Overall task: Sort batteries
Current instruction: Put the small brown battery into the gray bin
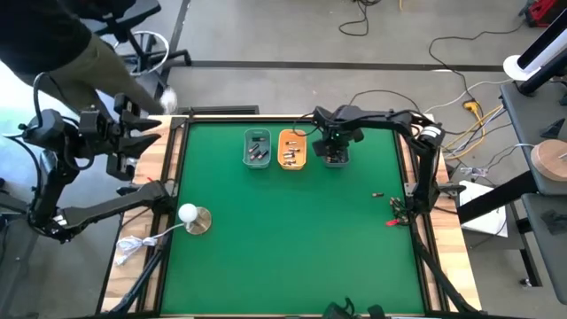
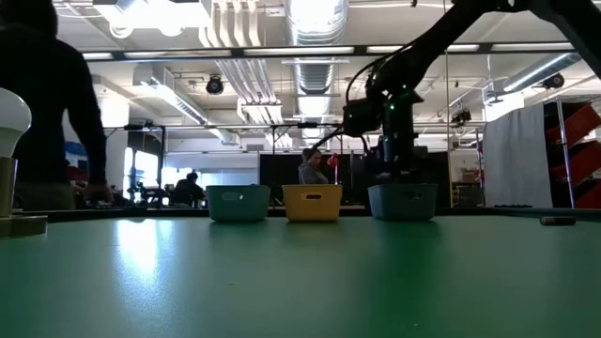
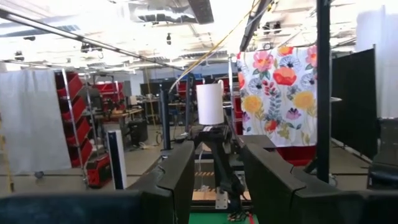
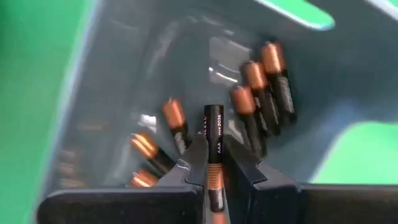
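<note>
The right gripper (image 4: 213,163) has its jaws clamped on one battery (image 4: 214,140), over the grey tray (image 1: 337,152) at the bench's (image 1: 292,239) twelve o'clock. The left gripper (image 1: 133,133) waits off the ten o'clock corner, jaws parted and empty.

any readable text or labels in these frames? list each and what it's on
"AAA": on the battery pinched in the right gripper, above the grey tray.
Small print beside it on the same cell: too blurred to read.
Nothing else legible; the left gripper shows no markings.

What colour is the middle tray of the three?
Orange tray, clearest in the high view.
</note>
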Robot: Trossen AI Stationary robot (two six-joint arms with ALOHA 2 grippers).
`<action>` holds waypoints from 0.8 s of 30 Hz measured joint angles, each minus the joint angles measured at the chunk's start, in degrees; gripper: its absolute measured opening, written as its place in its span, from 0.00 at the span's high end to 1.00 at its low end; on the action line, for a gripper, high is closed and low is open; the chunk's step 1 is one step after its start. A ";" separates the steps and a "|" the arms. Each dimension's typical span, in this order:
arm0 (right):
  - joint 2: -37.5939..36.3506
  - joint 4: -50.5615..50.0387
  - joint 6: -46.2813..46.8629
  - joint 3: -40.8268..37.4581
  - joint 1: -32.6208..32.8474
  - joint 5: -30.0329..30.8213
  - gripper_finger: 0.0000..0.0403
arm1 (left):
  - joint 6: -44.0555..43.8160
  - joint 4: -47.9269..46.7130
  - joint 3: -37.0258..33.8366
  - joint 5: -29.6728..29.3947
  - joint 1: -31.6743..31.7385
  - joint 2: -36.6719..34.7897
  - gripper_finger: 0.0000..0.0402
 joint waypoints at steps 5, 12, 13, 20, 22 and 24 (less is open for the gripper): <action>0.31 2.56 1.11 0.09 -0.17 0.08 0.95 | 0.73 0.53 -0.62 -2.04 0.00 -0.22 0.71; 0.16 2.42 7.14 0.02 -0.15 0.44 0.87 | 0.98 0.60 -0.58 -2.11 0.00 0.50 0.71; 0.16 2.07 7.93 -0.01 -0.14 0.45 0.84 | 0.98 0.67 -0.57 -2.12 0.00 0.57 0.71; -4.69 -3.60 7.66 1.94 2.59 2.33 0.63 | 0.98 1.79 -0.51 -2.12 -0.01 1.39 0.71; -8.21 -5.62 7.11 2.32 4.62 5.02 0.59 | 0.98 2.36 -0.51 -2.10 -0.01 1.92 0.71; -12.47 -7.32 7.25 2.34 7.15 7.40 0.55 | 0.98 2.68 -0.51 -2.10 -0.01 2.50 0.71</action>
